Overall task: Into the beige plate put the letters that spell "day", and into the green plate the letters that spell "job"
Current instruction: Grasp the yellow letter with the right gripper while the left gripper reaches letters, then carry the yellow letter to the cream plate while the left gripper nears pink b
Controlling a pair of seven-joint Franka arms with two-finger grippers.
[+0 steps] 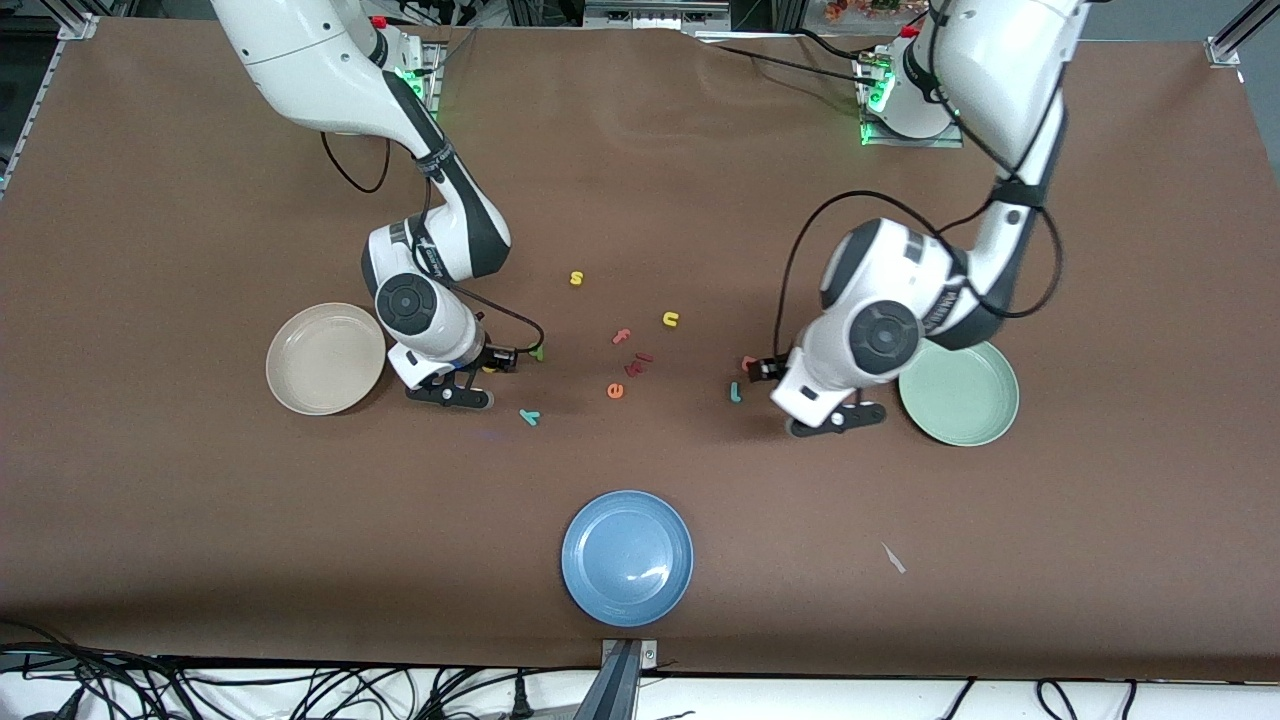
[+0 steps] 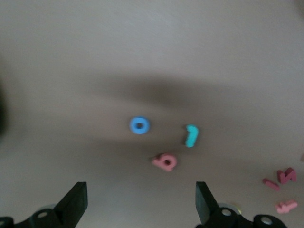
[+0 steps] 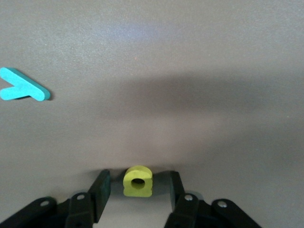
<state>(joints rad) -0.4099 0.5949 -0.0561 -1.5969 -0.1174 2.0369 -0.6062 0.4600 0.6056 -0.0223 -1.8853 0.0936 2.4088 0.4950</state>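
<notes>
The right wrist view shows what the front view hides: the small yellow toy letter a (image 3: 137,181) lies on the brown table (image 1: 640,180) between the right gripper (image 3: 137,192)'s half-closed fingers (image 3: 100,190), a narrow gap on each side, beside the round cream-beige plate (image 1: 325,358). The teal y (image 3: 21,90) lies apart. The left gripper (image 2: 141,202) hangs wide open, empty, over the blue ring o (image 2: 139,126), pinkish-red b (image 2: 165,162) and teal j (image 2: 191,135), near the pale green plate (image 1: 965,395).
</notes>
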